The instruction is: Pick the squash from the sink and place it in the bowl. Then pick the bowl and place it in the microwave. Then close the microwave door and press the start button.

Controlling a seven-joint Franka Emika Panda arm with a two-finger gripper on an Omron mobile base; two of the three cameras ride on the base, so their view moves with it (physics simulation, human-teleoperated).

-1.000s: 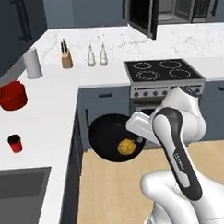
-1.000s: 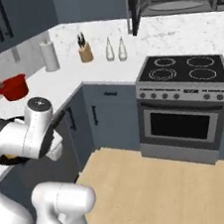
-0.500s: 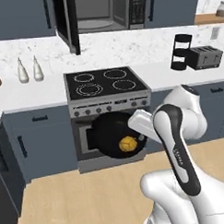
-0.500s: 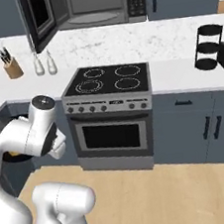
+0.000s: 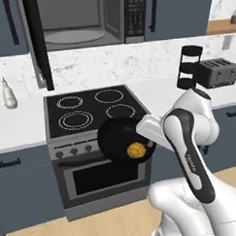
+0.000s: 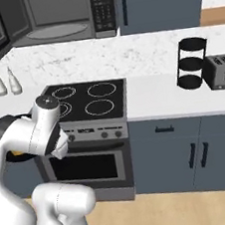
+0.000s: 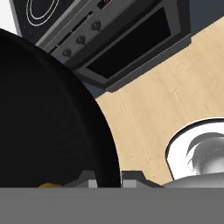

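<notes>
My gripper (image 5: 147, 143) is shut on the right rim of the black bowl (image 5: 122, 138), holding it level in the air in front of the stove. The yellow-orange squash (image 5: 136, 150) lies inside the bowl near the gripped edge. In the hand view the bowl (image 7: 43, 113) covers the left side, its rim pinched in the gripper (image 7: 109, 180), with a sliver of squash (image 7: 50, 185) at the bottom. Above the stove hangs the microwave (image 5: 86, 19), its grey inside and turntable showing. The microwave door (image 5: 37, 43) stands swung open to the left. From the right, the microwave (image 6: 61, 15) shows with its button panel.
The black stove (image 5: 90, 111) with ring burners and an oven below stands right behind the bowl. A black tiered rack (image 5: 188, 66) and a toaster (image 5: 215, 72) sit on the counter to the right. A bottle (image 5: 9, 93) stands to the left. Wooden floor (image 7: 166, 96) lies below.
The base has moved, so both base views swung from the corner counter to the stove and microwave. The bowl with the squash stays in the shut gripper.
</notes>
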